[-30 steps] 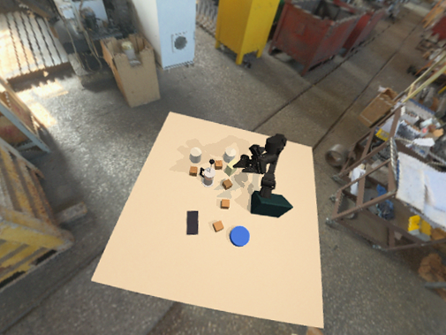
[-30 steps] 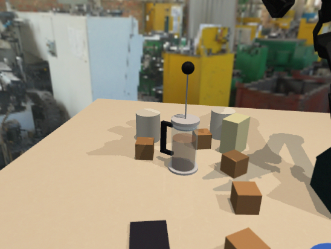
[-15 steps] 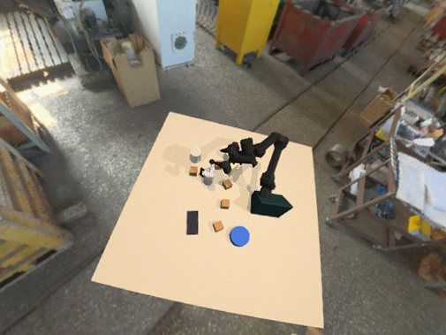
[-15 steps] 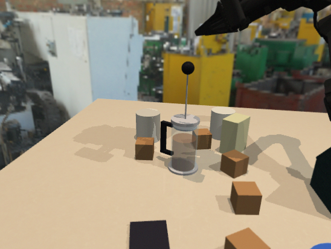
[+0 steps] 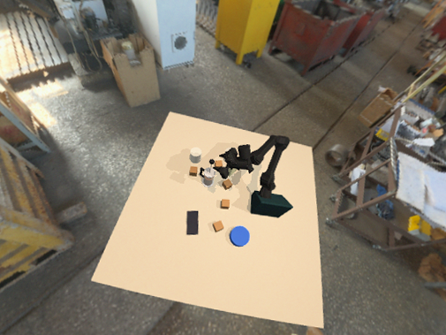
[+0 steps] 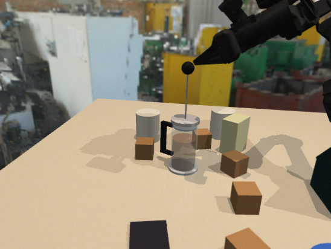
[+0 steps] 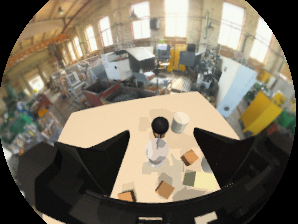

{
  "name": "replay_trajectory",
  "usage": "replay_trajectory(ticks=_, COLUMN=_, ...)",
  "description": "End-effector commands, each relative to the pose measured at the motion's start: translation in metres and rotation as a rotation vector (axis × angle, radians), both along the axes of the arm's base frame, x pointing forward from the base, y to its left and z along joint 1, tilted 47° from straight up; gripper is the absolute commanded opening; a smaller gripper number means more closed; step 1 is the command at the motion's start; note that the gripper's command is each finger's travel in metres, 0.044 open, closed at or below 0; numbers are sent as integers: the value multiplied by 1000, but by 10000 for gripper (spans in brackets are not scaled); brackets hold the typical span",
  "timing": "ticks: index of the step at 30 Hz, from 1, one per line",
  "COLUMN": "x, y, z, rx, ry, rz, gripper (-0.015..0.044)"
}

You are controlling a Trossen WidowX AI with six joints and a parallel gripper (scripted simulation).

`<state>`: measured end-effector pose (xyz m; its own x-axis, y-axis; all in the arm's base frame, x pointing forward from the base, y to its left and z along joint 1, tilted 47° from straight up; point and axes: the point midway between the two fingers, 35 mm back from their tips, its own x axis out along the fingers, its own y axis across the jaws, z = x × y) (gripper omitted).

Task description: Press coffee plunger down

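The coffee press (image 5: 208, 178) (image 6: 184, 151) (image 7: 157, 152) stands upright on the table, its black handle (image 6: 163, 137) to the left in the exterior view. Its plunger is up, with a long bare rod (image 6: 186, 93) between the lid and the black knob (image 5: 212, 161) (image 6: 188, 67) (image 7: 160, 125). My gripper (image 5: 221, 164) (image 6: 195, 63) (image 7: 162, 132) is open and empty. It slants down toward the knob, its tips just right of and slightly above it in the exterior view. In the wrist view the knob shows between the fingers; contact is not visible.
A grey-white cylinder (image 5: 195, 155) (image 6: 148, 125) (image 7: 180, 122) stands behind the press; another (image 6: 218, 124) and a pale green block (image 6: 234, 133) are behind right. Several brown cubes surround it, one (image 6: 144, 148) left of the handle. A dark rectangle (image 5: 192, 222) and blue disc (image 5: 239, 236) lie farther off.
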<state>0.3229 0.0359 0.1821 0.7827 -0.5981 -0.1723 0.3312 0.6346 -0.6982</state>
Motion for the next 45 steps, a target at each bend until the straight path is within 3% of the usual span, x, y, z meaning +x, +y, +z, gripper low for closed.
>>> replay_trajectory(ticks=1, x=3, y=-3, z=0, rx=3, ry=-2, rz=5, gripper=440)
replay_trajectory(ticks=24, x=29, y=-23, z=-6, rx=1, ry=-5, rz=6, gripper=440)
replay_trajectory(ticks=35, x=29, y=-23, z=-6, rx=1, ry=-5, rz=6, gripper=151)
replay_trajectory(ticks=45, x=29, y=-23, z=-6, rx=1, ry=-5, rz=6, gripper=124)
